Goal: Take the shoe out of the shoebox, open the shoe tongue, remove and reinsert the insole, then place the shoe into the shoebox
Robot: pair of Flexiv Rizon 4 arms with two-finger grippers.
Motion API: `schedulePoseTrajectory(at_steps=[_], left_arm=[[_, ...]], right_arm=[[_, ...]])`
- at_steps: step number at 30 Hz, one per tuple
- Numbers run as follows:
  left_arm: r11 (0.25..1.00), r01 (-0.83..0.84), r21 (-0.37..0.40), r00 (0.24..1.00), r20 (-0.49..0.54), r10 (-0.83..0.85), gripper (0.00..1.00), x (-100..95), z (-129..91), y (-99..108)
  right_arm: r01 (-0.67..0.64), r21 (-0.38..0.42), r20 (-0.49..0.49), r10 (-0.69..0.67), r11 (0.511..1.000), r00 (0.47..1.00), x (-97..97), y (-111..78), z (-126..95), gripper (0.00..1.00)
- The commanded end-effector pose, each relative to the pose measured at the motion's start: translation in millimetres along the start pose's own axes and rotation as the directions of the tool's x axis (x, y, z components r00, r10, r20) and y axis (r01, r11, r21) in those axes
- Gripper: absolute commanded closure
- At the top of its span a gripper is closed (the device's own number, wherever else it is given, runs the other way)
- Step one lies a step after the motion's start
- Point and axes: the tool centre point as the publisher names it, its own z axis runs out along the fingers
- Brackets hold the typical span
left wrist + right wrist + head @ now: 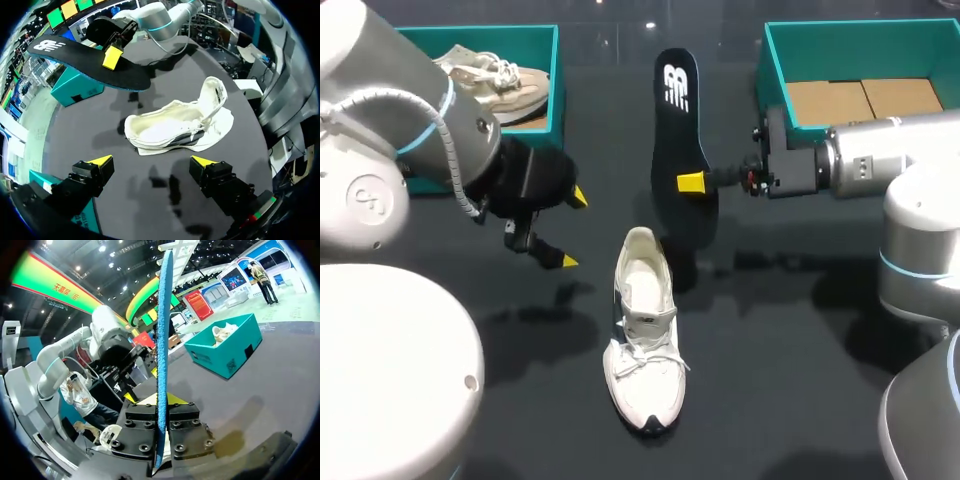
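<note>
White fabric shoe [642, 345] lies sole down on the dark desk [790, 360], untouched by either tool. In the head view its long axis runs 12 to 6 o'clock, with heel and open collar at 12 and toe at 6.

Black insole [678, 120] is off the desk, clamped at one edge in the right tool [692, 183]. The right wrist view shows it edge-on with a finger bearing on each face. Its long axis also runs roughly 12 to 6. Its near end hangs just beyond the heel, at about 1 o'clock from the collar.

Left tool [570, 229] stands wide and holds nothing, at about 10 o'clock from the shoe and apart from it. In its own wrist view the shoe lies ahead of the spread fingers.

Judgement: reinsertion is the step in hand. The insole must travel toward 7 o'clock and tip its near end down into the collar. The right arm carries the insole. The left arm is the nearer one for bracing the shoe.
</note>
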Motion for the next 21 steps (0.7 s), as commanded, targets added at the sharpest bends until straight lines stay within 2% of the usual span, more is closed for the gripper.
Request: schedulePoseTrajectory(at_steps=[1, 9, 12, 13, 17, 21], left_arm=[[0.982, 0.001, -0.19, 1.0, -0.02, -0.005, 0.0, -2.8, 17, 3], [0.982, 0.001, -0.19, 1.0, -0.02, -0.005, 0.0, -2.8, 17, 3], [0.99, -0.053, -0.129, 0.994, -0.102, 0.04, 0.0, 0.0, 35, -5], [0.988, -0.067, -0.137, 0.992, -0.111, 0.052, 0.0, 1.5, 39, -6], [0.989, -0.072, -0.126, 0.989, -0.14, 0.054, 0.0, 5.0, 48, -1], [0.989, -0.055, -0.136, 0.99, -0.139, 0.036, 0.0, 5.2, 48, 6]], right_arm=[[-0.004, -0.019, -0.022, 0.004, 1.0, 1.0, -4.3, -4.6, 14, 1.0], [-0.004, -0.019, -0.022, 0.004, 1.0, 1.0, -4.3, -4.6, 14, 1.0], [-0.004, -0.019, -0.022, 0.004, 1.0, 1.0, -4.3, -4.6, 14, 1.0], [-0.006, -0.005, -0.034, 0.005, 1.0, 0.999, -6.9, -7.1, 18, 1.0], [0.016, -0.029, -0.065, -0.018, 0.999, 0.998, -10.7, -11.8, 28, 1.0], [0.035, -0.031, -0.074, -0.037, 0.999, 0.997, -11.8, -12.0, 36, 1.0]])
